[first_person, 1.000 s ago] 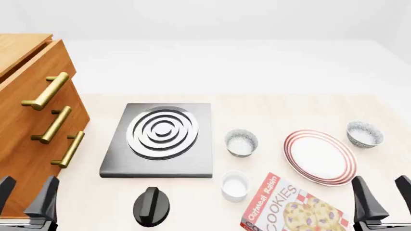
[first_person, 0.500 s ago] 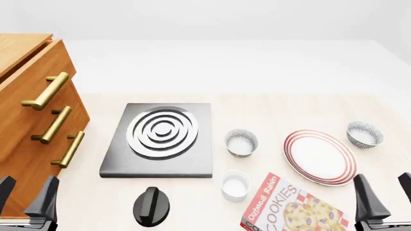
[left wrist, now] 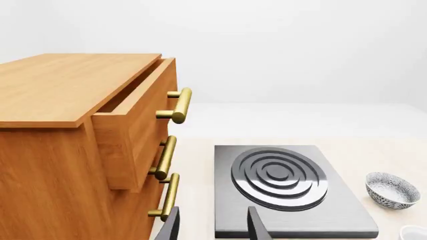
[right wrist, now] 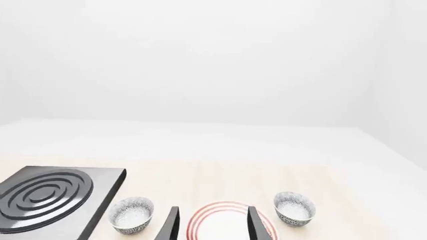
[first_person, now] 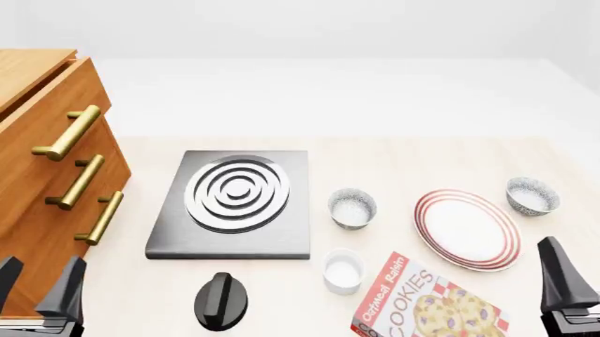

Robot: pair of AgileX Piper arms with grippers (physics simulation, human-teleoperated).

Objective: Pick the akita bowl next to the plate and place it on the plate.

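Observation:
The plate [first_person: 467, 229], white with red rings, lies at the right of the table. The akita bowl [first_person: 532, 195], speckled grey outside and white inside, stands just beyond the plate's far right rim, almost touching it. A look-alike bowl [first_person: 353, 208] sits between the stove and the plate, a wider gap away. My right gripper [first_person: 589, 281] hangs open at the near right corner, short of the plate; only one finger shows there. In the right wrist view the open right gripper [right wrist: 212, 225] frames the plate [right wrist: 220, 205], with the akita bowl [right wrist: 293, 208] beside it. My left gripper [first_person: 38, 284] is open at the near left.
A grey stove plate [first_person: 235, 203] with white rings lies left of centre, a black knob [first_person: 220, 300] in front of it. A small white cup [first_person: 342, 270] and a cookie box [first_person: 426, 305] sit near the front. A wooden drawer cabinet [first_person: 52, 175] stands at left.
My right gripper has shifted to the right, so its outer finger has left the front view. The left gripper and all table objects have stayed put.

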